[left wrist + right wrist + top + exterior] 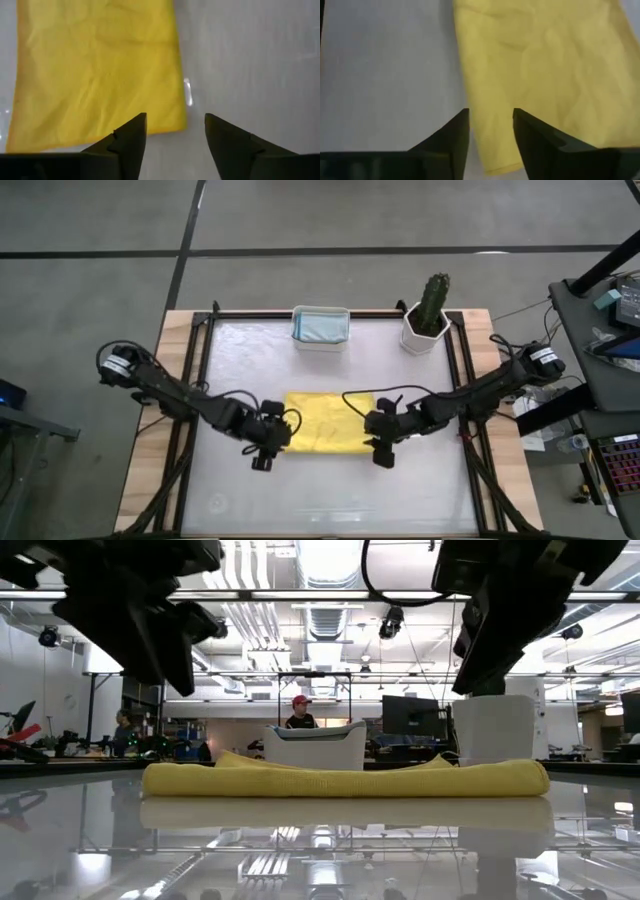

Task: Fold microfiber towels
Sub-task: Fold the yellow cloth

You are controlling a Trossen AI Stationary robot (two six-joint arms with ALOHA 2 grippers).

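A yellow microfiber towel (328, 423) lies flat as a folded rectangle in the middle of the table, also seen in the low view (345, 780). My left gripper (262, 463) hangs open above the table just off the towel's near left corner (175, 125). My right gripper (383, 458) hangs open above the towel's near right corner (491, 117). Both stand clear of the cloth. A pale blue towel (320, 323) lies inside the white tub (320, 346) at the far edge.
A cactus in a white pot (426, 330) stands at the far right, next to the tub. Black frame rails (196, 370) run along the table's left and right sides. Bare glossy table top (320, 500) lies near the front edge.
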